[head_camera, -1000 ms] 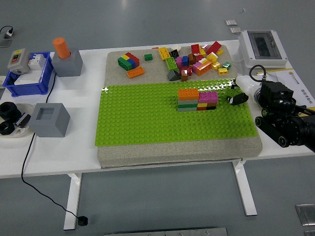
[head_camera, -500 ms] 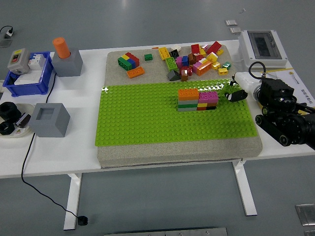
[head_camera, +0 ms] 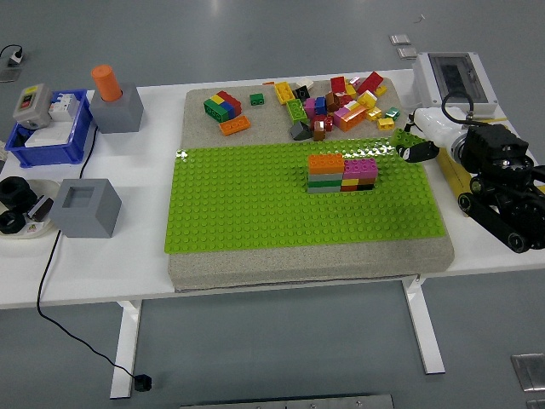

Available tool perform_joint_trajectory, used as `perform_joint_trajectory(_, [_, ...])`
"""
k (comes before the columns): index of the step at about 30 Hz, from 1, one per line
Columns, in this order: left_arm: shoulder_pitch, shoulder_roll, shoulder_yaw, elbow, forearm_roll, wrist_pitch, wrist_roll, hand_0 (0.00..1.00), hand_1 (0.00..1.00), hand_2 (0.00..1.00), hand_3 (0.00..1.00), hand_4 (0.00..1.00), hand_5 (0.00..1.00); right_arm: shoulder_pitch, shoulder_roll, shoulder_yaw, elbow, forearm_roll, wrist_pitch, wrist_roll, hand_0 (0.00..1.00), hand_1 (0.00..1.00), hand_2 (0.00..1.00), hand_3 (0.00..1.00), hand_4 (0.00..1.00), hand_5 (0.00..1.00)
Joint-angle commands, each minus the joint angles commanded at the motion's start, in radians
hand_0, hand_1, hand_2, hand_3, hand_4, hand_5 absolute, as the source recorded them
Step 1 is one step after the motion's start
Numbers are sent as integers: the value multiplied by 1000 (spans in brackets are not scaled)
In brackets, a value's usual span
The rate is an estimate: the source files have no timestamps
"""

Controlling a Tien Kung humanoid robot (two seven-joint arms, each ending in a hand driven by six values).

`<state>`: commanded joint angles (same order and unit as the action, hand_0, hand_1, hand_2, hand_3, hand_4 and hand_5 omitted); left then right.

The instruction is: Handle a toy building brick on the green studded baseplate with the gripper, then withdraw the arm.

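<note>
The green studded baseplate (head_camera: pixel 255 204) lies on a grey foam pad in the middle of the table. A small stack of bricks stands on its upper right part: an orange brick (head_camera: pixel 325 162) over green and grey ones, a pink brick (head_camera: pixel 360 166) over yellow and black ones. My right hand (head_camera: pixel 419 149) hovers at the baseplate's upper right corner, to the right of the stack and apart from it. Its fingers look relaxed and hold nothing. The black right arm (head_camera: pixel 502 183) runs off to the right edge. The left arm is out of view.
A pile of loose bricks (head_camera: pixel 341 102) and a few more (head_camera: pixel 223 108) lie on the pad behind the baseplate. A white electrical box (head_camera: pixel 456 81) stands at the back right. At the left are a blue bin (head_camera: pixel 72 141), two grey blocks (head_camera: pixel 83 207) and black rolls (head_camera: pixel 13 204).
My right hand has risen a little near the baseplate's upper right corner. The arm has pulled back toward the right edge. The bricks have not moved.
</note>
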<state>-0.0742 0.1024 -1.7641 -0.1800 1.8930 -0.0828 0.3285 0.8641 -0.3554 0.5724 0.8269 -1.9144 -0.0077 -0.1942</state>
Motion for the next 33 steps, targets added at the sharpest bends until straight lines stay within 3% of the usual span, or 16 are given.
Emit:
perform_joint_trajectory(6, [7, -5, 4, 0, -11, 2, -2, 808, 825, 799, 548, 579, 360, -39, -29, 6, 140, -31, -5, -14, 815, 810, 816, 528, 583, 365])
perform_joint_trajectory(11, [9, -6, 5, 0, -12, 2, -2, 809, 825, 799, 548, 580, 361, -51, -24, -4, 238, -41, -9, -18, 818, 811, 817, 524, 587, 366])
perform_joint_trajectory(14, [10, -6, 7, 0, -13, 2, -2, 809, 825, 799, 548, 580, 361, -54, -20, -12, 262, -41, -9, -20, 818, 811, 817, 524, 587, 366])
perform_joint_trajectory(33, [8, -2, 9, 0, -11, -2, -6, 809, 827, 800, 551, 581, 375, -57, 3, -53, 249, -30, -9, -13, 820, 814, 818, 518, 607, 380])
